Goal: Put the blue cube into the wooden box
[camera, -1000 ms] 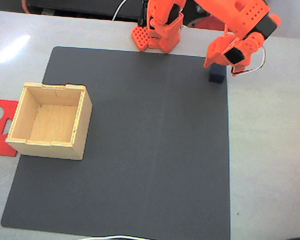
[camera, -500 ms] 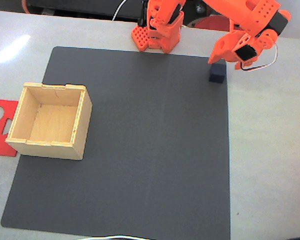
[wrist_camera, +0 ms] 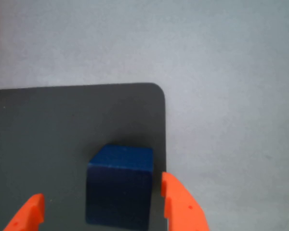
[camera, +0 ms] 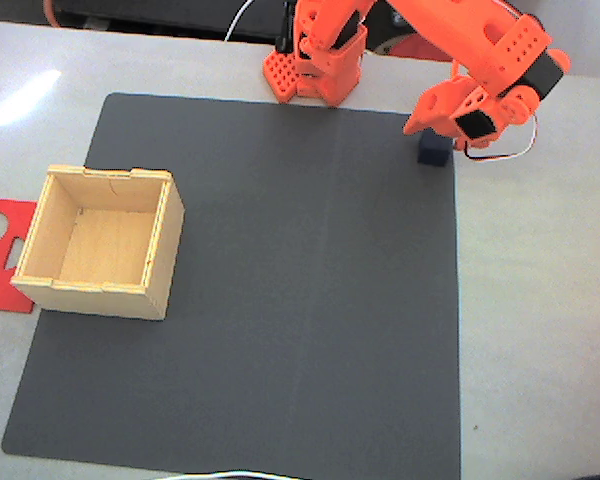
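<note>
In the fixed view I have the pincer [camera: 446,125] over the blue cube [camera: 434,152] at the mat's far right corner, well apart from the wooden box [camera: 101,242]. In the wrist view the spread fingers [wrist_camera: 180,202] flank the cube [wrist_camera: 119,185], not gripping. It looks light, stiff and matte; I'd squeeze its opposite flat faces.
</note>
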You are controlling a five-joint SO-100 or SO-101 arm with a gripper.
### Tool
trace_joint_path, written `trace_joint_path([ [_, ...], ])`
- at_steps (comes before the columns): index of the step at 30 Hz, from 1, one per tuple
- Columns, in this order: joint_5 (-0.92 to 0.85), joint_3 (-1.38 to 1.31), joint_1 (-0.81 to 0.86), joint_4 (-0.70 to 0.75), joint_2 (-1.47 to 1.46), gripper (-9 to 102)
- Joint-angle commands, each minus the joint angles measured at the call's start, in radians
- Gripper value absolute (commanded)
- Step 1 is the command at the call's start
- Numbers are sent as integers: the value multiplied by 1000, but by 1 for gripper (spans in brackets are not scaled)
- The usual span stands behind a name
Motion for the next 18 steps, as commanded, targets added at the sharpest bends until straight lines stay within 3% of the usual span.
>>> trace_joint_path([
  [1, -9, -14, 8, -31, -26, 30],
  [4, -9, -20, -2, -58, -81, 27],
  [9, 8, -21, -9, -92, -120, 1],
  [18, 86, -270, 156, 38, -118, 0],
])
